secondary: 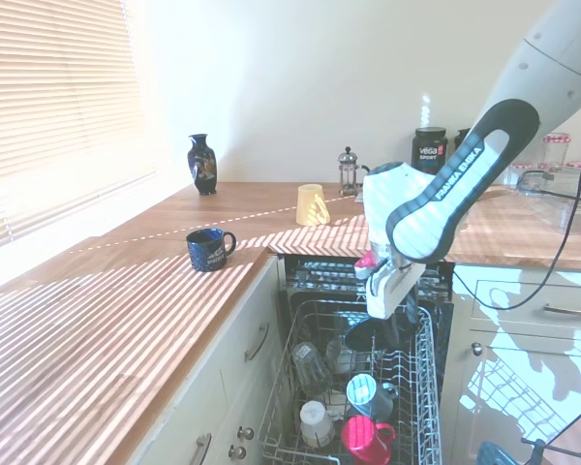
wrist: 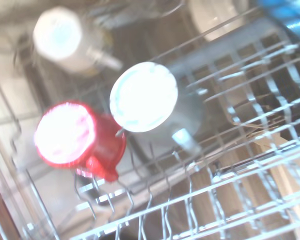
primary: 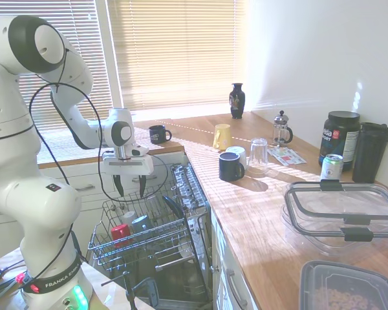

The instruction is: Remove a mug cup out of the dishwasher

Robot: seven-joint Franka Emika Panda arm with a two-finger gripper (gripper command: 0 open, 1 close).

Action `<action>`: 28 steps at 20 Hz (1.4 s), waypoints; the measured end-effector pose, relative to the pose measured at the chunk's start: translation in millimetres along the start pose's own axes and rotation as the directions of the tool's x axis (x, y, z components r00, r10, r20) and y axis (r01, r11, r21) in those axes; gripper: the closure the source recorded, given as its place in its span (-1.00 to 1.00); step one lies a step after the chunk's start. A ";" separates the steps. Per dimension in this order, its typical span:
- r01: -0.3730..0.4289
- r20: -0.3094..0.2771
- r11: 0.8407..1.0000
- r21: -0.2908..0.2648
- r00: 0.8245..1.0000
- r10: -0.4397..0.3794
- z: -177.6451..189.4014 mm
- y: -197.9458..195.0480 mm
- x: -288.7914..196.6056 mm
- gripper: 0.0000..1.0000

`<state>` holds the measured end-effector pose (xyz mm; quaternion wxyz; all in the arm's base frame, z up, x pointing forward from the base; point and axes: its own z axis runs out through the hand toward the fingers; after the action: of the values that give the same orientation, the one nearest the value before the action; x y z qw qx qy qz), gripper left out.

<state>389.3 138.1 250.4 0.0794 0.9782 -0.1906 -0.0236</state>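
Wrist view shows us the small glossy red mug (wrist: 72, 137) upturned in the grey wire rack (primary: 149, 242), below our open hand (primary: 130, 185); rigid, slippery, breakable, best pinched across its wall.

red mug cup (primary: 119, 232), grey wire rack (primary: 171, 240) — navy mug (primary: 231, 166), yellow mug (primary: 222, 137)

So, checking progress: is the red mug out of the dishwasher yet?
No. The red mug sits in the dishwasher's wire rack, the end effector above it.
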 end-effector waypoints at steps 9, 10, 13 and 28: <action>0.188 0.054 0.974 -0.126 0.982 -0.182 76.7 -71.8 -37.3 -1.00; 0.202 0.062 0.970 -0.134 0.979 -0.195 85.0 -78.5 -36.8 -1.00; 0.227 0.091 0.962 -0.152 0.972 -0.215 109.1 -91.2 -29.9 -1.00; 0.380 0.154 0.904 -0.196 0.922 -0.355 181.9 -115.9 -3.6 -1.00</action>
<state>414.8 218.8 52.1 0.1710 0.9785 -0.0030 -0.1154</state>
